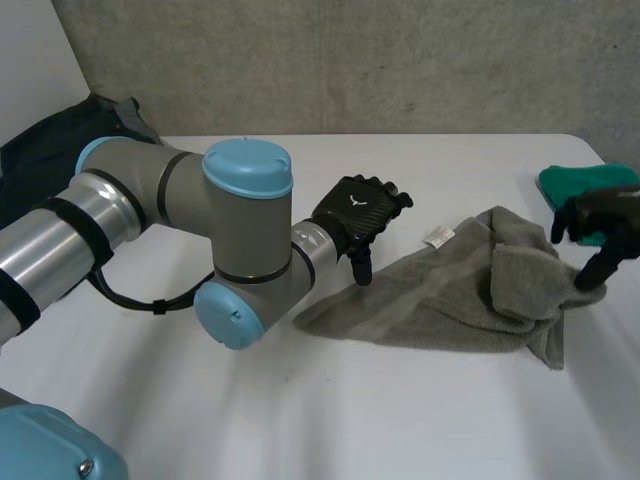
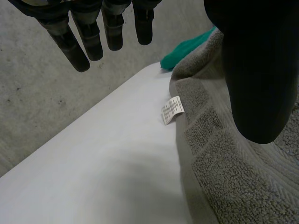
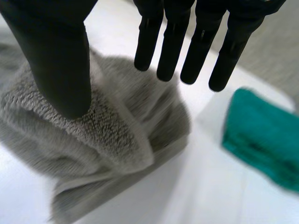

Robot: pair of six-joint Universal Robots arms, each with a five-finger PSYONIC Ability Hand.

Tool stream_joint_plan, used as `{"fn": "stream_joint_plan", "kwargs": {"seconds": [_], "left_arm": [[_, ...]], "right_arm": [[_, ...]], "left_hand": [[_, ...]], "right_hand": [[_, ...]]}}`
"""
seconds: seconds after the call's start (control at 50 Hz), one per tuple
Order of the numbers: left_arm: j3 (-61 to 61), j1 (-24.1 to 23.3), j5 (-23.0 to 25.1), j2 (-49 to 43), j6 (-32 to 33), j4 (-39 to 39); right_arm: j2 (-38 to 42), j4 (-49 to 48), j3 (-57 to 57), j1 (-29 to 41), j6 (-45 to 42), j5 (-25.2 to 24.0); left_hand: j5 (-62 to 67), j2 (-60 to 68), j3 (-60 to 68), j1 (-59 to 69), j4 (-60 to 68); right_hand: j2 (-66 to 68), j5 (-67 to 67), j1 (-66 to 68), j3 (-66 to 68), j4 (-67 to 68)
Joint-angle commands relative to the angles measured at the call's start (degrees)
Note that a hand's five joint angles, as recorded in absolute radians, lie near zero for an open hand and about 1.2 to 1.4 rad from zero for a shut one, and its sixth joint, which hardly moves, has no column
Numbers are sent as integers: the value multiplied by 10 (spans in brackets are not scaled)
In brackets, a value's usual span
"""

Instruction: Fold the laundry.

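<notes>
The left hand's (image 1: 358, 212) fingers (image 2: 74, 46) are straight and spread, well apart from the thumb (image 2: 257, 70), and hold nothing. The thumb points down over the towel (image 1: 450, 295) at its far-left edge; whether the tip touches the cloth cannot be told. Just beside that thumb, a white label (image 2: 171, 109) sticks out from the towel's edge onto the table (image 2: 93, 163).

The right hand's (image 1: 600, 215) fingers (image 3: 172, 51) are also straight and apart, clear of the cloth, clamped on nothing. Its thumb (image 3: 58, 60) comes down onto the towel's right end, where the cloth is bunched and folded over on itself in a thick lump.

The grey towel lies rumpled on the white table between the two hands, wide at the right and narrowing to a corner at the left, below the left arm's wrist. A folded green cloth (image 1: 585, 180) lies near the table's far right corner, behind the right hand and apart from the towel. Dark clothes (image 1: 50, 150) are heaped at the far left, behind the left arm.
</notes>
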Motion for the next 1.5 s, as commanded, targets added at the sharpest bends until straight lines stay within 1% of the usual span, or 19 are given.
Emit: {"fn": "stream_joint_plan", "kwargs": {"seconds": [0.02, 0.08, 0.1, 0.32, 0.46, 0.48, 0.5, 0.58, 0.66, 0.76, 0.86, 0.92, 0.94, 1.18, 1.32, 1.44, 1.46, 1.48, 1.5], "left_arm": [[-9, 4, 0, 10, -9, 3], [-10, 7, -2, 13, -13, 3], [-10, 10, 0, 13, -15, 4], [22, 10, -8, 20, -26, -3], [22, 9, -14, 45, -60, -6], [18, 9, -14, 49, -62, -9], [15, 9, -14, 52, -64, -9], [-18, 15, -11, 70, -67, -3], [-39, 20, -9, 80, -69, 7], [-57, 28, -4, 83, -71, 18], [-64, 35, -2, 79, -71, 20], [-65, 38, 0, 78, -72, 20], [-65, 39, 0, 78, -73, 20], [-14, 29, 14, 63, -82, 13], [22, 9, 52, 47, -123, -25], [13, -11, 98, 35, -177, -53], [9, -11, 101, 34, -183, -54], [1, -8, 100, 36, -191, -54], [-4, -6, 96, 37, -196, -52]], "right_arm": [[68, -35, 18, 17, 12, 0], [78, -64, 12, 27, 27, 3], [73, -79, 7, 30, 40, 3], [-111, -83, -9, 131, 65, -51], [-134, -70, -26, 146, 92, -64], [-124, -63, -25, 140, 86, -50], [-118, -61, -24, 133, 80, -40], [-78, -36, 2, 80, 36, 23], [-56, -19, 61, 71, 23, 48], [-34, -132, 156, 56, 37, 51], [-14, -217, 202, 47, 79, 43], [1, -228, 197, 53, 102, 36], [2, -231, 194, 55, 107, 35], [-148, -164, 57, 185, 94, -35], [-167, -81, -6, 238, 106, -115], [-164, -84, -24, 243, 103, -108], [-162, -85, -24, 241, 103, -102], [-153, -89, -23, 234, 100, -91], [-146, -92, -22, 230, 99, -85]], "left_hand": [[-26, -15, -18, -9, -14], [-26, -15, -18, -9, -14], [-26, -15, -18, -9, -14], [-26, -15, -18, -9, -14], [-26, -15, -18, -9, -14], [-26, -15, -18, -9, -14], [-26, -15, -18, -9, -14], [-26, -15, -18, -9, -14], [-26, -15, -18, -9, -14], [-26, -15, -18, -9, -14], [-26, -15, -18, -9, -14], [-26, -15, -18, -9, -14], [-26, -15, -18, -9, -14], [-26, -15, -18, -9, -14], [-26, -15, -18, -9, -14], [-26, -15, -18, -9, -14], [16, 26, 24, 33, 27], [348, 359, 356, 365, 360], [544, 555, 552, 561, 556]], "right_hand": [[11, 30, 12, 18, 16], [403, 423, 404, 411, 408], [465, 484, 466, 472, 470], [466, 485, 466, 473, 470], [464, 483, 464, 471, 468], [206, 225, 206, 213, 210], [141, 161, 142, 149, 146], [25, 44, 26, 33, 30], [-19, 0, -18, -12, -14], [-68, -49, -67, -60, -63], [12, 32, 13, 20, 17], [405, 424, 406, 412, 410], [465, 484, 466, 472, 470], [466, 485, 466, 473, 470], [466, 485, 466, 473, 470], [466, 485, 466, 473, 470], [466, 485, 466, 473, 470], [466, 485, 466, 473, 470], [466, 485, 466, 473, 470]]}}
